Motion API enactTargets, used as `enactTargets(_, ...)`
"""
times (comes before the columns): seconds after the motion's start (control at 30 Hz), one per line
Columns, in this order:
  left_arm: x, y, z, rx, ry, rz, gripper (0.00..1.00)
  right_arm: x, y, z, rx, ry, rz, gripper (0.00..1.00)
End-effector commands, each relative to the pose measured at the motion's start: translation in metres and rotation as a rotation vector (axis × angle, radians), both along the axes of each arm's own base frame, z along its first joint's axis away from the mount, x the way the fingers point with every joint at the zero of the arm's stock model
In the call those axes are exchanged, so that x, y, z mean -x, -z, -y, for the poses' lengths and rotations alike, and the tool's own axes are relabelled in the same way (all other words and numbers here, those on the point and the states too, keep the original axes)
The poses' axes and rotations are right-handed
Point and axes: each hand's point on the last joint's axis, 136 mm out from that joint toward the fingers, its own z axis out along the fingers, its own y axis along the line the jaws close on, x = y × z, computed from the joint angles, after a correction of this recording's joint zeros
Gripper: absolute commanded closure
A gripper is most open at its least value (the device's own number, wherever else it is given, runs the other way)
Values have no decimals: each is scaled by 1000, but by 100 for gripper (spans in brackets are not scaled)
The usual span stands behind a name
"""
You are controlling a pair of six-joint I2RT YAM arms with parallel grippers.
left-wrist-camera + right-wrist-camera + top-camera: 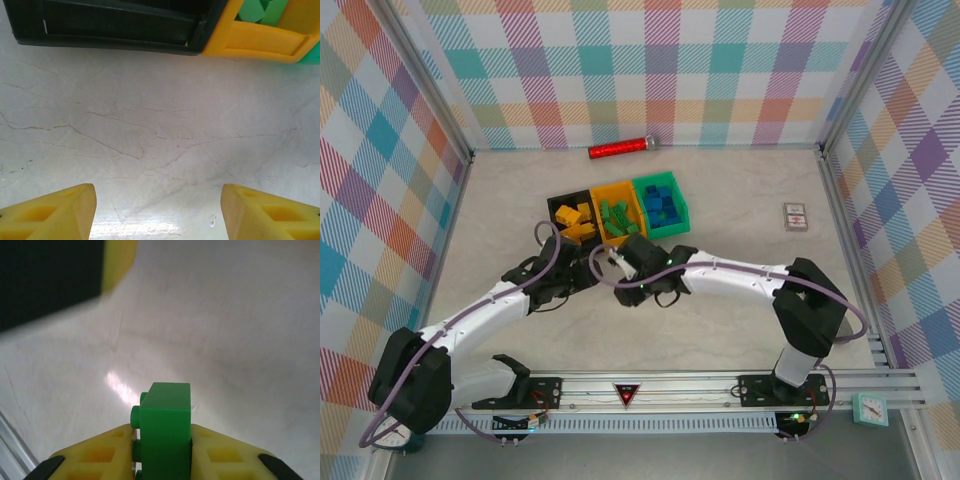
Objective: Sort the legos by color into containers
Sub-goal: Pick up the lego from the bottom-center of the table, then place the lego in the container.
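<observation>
Three joined containers stand mid-table: a black bin [570, 203] holding yellow legos [575, 222], a yellow-orange bin [603, 195] holding green legos [617, 217], and a green bin [680, 200] holding blue legos [663, 208]. My right gripper [162, 442] is shut on a green lego [166, 415], lifted a little off the table just in front of the bins [623, 290]. My left gripper [157, 205] is open over bare tabletop with nothing between its fingers [60, 212]. It faces the front walls of the black bin [115, 25] and the yellow-orange bin [255, 42], and stands near the right one [578, 268].
A red cylinder [621, 148] lies at the back wall. A small white card box [795, 216] sits to the right. Plaid walls close three sides. A metal rail [650, 385] runs along the near edge, with a small clock [870, 408] at its right end.
</observation>
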Motion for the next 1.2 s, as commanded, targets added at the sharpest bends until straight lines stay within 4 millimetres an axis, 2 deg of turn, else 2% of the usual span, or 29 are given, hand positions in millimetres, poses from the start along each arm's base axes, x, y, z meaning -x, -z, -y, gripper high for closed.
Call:
enactTargets(0.0, 9, 1, -5, -6, -16, -2, 34, -37, -25, -8, -72, 50, 39, 71)
enactTargets(0.23, 13, -7, -7, 14, -35, 20, 34, -117, -59, -3, -128, 219, 74, 71)
enactTargets(0.67, 32, -13, -18, 16, -61, 20, 34, -227, -77, -9, -223, 358, 57, 70)
enactTargets(0.77, 36, -13, -19, 22, -62, 14, 33, -245, -74, -12, -220, 377, 56, 69)
enactTargets(0.87, 38, -12, -18, 31, -56, 7, 33, -256, -72, -20, -220, 369, 60, 68)
enactTargets(0.97, 40, -11, -18, 30, -54, 1, 33, -263, -60, -24, -200, 364, 52, 66)
enactTargets(1.1, 40, -12, -17, 31, -52, -1, 33, -264, -50, -23, -168, 361, 46, 50)
enactTargets(1.17, 40, -12, -18, 26, -55, 1, 33, -261, -51, -20, -160, 357, 53, 47)
